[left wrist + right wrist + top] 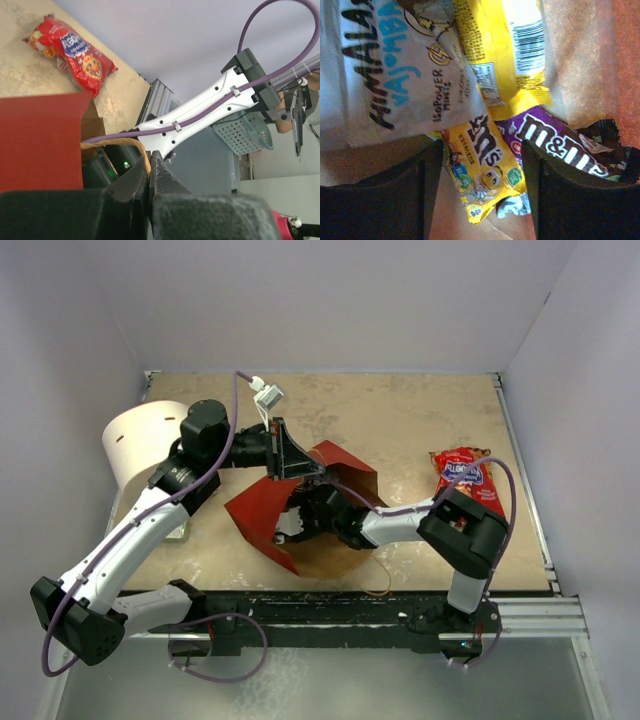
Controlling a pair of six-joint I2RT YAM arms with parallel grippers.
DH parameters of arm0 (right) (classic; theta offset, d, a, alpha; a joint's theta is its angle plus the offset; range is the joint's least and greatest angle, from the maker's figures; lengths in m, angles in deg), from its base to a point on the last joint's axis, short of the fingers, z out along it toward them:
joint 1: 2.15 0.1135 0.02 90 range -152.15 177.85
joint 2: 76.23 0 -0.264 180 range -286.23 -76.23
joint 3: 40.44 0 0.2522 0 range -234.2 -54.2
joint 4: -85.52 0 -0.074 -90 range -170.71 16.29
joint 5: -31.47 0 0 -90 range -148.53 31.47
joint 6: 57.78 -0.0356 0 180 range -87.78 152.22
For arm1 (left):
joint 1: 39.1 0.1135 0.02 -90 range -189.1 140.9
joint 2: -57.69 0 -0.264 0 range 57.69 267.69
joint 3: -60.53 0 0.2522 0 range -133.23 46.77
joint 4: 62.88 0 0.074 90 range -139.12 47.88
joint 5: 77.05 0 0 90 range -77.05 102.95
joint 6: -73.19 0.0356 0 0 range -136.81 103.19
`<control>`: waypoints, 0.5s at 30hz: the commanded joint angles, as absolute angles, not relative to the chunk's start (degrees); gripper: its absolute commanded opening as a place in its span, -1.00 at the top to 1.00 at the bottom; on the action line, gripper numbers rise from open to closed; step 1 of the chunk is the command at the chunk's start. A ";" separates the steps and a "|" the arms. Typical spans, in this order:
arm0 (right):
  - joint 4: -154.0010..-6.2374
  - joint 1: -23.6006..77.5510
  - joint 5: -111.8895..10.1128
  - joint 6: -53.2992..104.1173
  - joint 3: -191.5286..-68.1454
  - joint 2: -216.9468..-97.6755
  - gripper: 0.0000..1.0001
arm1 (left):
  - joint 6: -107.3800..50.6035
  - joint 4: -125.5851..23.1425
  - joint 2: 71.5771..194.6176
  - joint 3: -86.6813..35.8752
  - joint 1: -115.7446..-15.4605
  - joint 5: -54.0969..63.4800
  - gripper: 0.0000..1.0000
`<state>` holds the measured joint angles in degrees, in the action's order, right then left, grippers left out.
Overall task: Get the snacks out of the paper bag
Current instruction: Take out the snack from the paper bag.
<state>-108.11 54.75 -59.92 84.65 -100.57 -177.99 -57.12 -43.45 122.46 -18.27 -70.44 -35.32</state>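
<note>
Noted a white tub [140,445] by the left edge of the bench [400,420], untouched. Found the left end effector [150,159] pinched shut on the thin string handle [131,142] of the paper bag [262,515], holding the mouth up and open. Placed the bag around the middle of the bench, closer to the near edge, red outside and brown within. Saw the right end effector [482,165] deep inside, spread apart and gripping nothing, straddling a small yellow candy packet [490,187]. Counted more around that one: a pale packet with blue lettering [395,65] to one side, a longer yellow packet [505,50] overlapping above, and a purple packet [555,142] touching the other side, partly hidden behind one finger. Spotted the red cookie bag [465,478] already out, flat near the right edge, well apart from the paper bag.

Judged the pick ready to close. Feared a double grab, with the purple packet caught alongside the yellow and dropped halfway out. Feared a slip as well, with glossy film sliding from the pads. Expected trouble from the handle too: thin string, easily pulled free or torn, letting the mouth sag onto the right arm. Reckoned a hasty withdrawal liable to drag the whole bag toward the near edge.
</note>
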 commanded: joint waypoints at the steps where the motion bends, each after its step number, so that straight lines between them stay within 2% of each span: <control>1: -111.01 53.96 -57.41 85.83 -105.77 -182.01 -0.16 | -51.29 -38.57 122.00 -22.41 -70.74 -37.03 1.00; 7: -113.68 53.87 -59.10 83.54 -106.49 -183.35 0.45 | -45.96 -32.47 120.10 -23.33 -70.66 -33.91 1.00; 15: -106.24 53.92 -59.20 80.37 -105.69 -176.43 0.99 | -44.79 -31.25 117.08 -21.22 -70.66 -27.29 1.00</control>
<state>-109.25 54.27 -59.02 82.94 -104.70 -182.75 -47.53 -30.94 119.80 -20.91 -70.41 -30.86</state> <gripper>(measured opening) 0.076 0.006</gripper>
